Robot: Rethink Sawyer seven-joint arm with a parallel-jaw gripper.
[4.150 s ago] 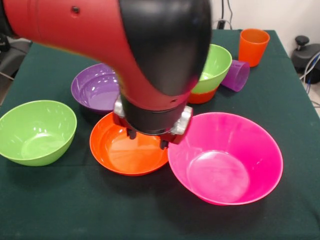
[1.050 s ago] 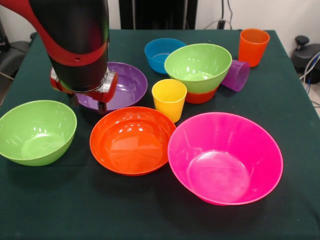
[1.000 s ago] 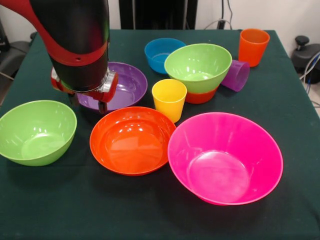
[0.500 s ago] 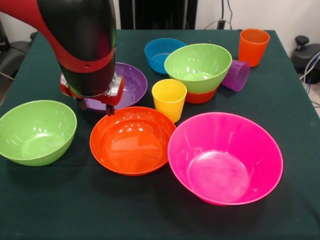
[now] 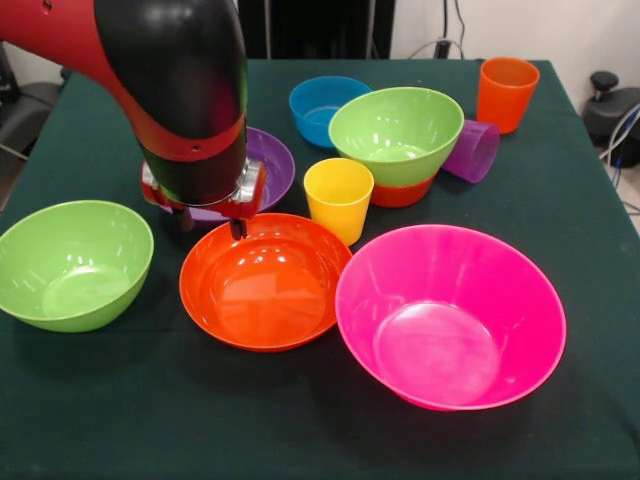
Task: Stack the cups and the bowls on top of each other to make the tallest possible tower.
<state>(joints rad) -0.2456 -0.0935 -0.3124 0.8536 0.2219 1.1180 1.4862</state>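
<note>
Nesting green bowl (image 5: pixel 397 133) in small orange bowl (image 5: pixel 402 193) | other bowls empty

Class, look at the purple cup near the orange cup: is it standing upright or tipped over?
Tipped over. The purple cup lies on its side beside the green bowl, while the orange cup stands upright with its mouth up.

No words, labels, brand marks, numbers or signs could be read anywhere.
</note>
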